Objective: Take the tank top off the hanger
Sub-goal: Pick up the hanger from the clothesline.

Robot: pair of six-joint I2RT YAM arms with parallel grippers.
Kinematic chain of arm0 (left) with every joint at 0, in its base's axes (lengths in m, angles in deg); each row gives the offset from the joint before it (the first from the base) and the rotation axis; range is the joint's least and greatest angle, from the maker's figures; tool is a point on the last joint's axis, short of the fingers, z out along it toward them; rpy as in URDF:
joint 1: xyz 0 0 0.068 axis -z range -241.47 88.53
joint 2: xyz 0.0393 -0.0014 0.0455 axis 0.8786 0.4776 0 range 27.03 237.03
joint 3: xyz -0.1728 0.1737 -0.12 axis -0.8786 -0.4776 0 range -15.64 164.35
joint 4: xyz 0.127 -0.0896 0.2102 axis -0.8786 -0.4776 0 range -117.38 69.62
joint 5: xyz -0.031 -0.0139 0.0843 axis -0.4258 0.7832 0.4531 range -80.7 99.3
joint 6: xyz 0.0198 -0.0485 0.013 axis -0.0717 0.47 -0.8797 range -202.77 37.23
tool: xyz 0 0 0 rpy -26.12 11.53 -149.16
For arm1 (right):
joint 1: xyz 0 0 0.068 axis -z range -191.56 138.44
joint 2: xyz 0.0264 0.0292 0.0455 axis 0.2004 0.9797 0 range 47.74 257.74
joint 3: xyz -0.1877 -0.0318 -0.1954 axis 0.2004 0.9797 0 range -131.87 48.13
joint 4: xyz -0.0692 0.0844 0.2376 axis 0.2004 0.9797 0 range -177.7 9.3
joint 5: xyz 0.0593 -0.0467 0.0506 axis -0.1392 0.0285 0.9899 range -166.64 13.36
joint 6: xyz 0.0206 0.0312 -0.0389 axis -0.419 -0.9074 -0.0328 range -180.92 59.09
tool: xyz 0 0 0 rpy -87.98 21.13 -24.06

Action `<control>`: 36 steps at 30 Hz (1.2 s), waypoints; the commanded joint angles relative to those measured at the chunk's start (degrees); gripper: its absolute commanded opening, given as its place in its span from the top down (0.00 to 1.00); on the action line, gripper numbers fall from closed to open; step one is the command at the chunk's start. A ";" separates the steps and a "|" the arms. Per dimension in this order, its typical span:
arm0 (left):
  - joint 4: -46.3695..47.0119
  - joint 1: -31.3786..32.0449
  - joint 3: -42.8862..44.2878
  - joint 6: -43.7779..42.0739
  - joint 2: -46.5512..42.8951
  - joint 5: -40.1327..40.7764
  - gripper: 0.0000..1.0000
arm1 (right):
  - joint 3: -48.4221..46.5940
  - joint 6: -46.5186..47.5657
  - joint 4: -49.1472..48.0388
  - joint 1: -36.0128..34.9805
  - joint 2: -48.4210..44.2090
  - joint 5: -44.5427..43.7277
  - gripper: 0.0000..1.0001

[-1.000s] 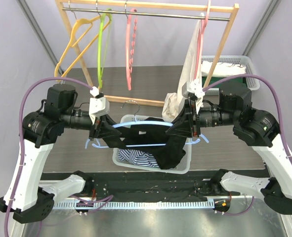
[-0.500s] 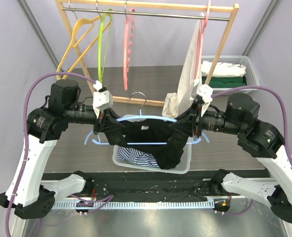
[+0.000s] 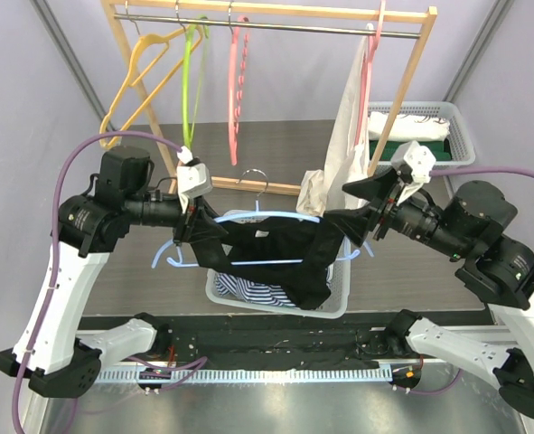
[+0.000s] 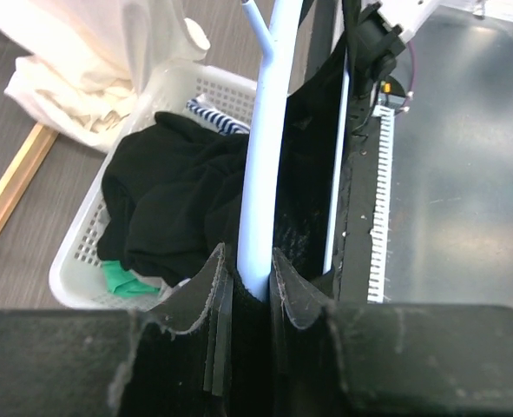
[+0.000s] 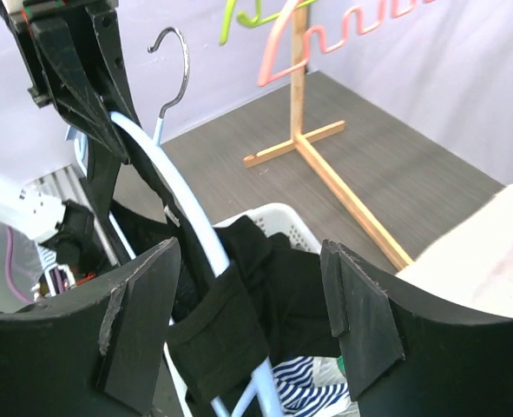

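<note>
A black tank top [image 3: 280,262] hangs on a light blue hanger [image 3: 267,217] above the white basket [image 3: 341,294]. My left gripper [image 3: 199,240] is shut on the hanger's left end; in the left wrist view both fingers [image 4: 211,291] pinch the blue bar [image 4: 269,130], with black cloth [image 4: 312,182] beside it. My right gripper [image 3: 355,208] stands open just off the hanger's right end. In the right wrist view its jaws [image 5: 252,300] are wide apart, nothing touches them, and a strap of the tank top [image 5: 217,334] wraps the hanger's arm [image 5: 165,182] between and beyond them.
A wooden rack [image 3: 411,68] at the back carries orange [image 3: 135,63], green [image 3: 190,81] and pink [image 3: 239,81] hangers and a white garment [image 3: 348,127]. A second basket [image 3: 447,122] sits at the back right. Striped clothing [image 3: 248,289] lies in the near basket.
My right gripper opened, let go at the hanger's right end and drew back up to the right. The left gripper kept its grip and shifted slightly with the hanger.
</note>
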 commanded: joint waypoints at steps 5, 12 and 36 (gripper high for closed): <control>7.36 1.10 8.95 0.92 2.62 13.98 1.00 | -2.23 -5.55 -1.34 0.09 -2.44 -4.34 0.30; 8.17 1.28 14.58 -1.12 3.95 21.65 1.00 | 6.38 -14.43 -4.93 0.09 -4.11 -8.63 0.30; 9.22 1.28 7.99 -0.06 0.17 20.41 1.00 | 6.48 -22.79 -7.58 0.09 5.73 -25.43 0.36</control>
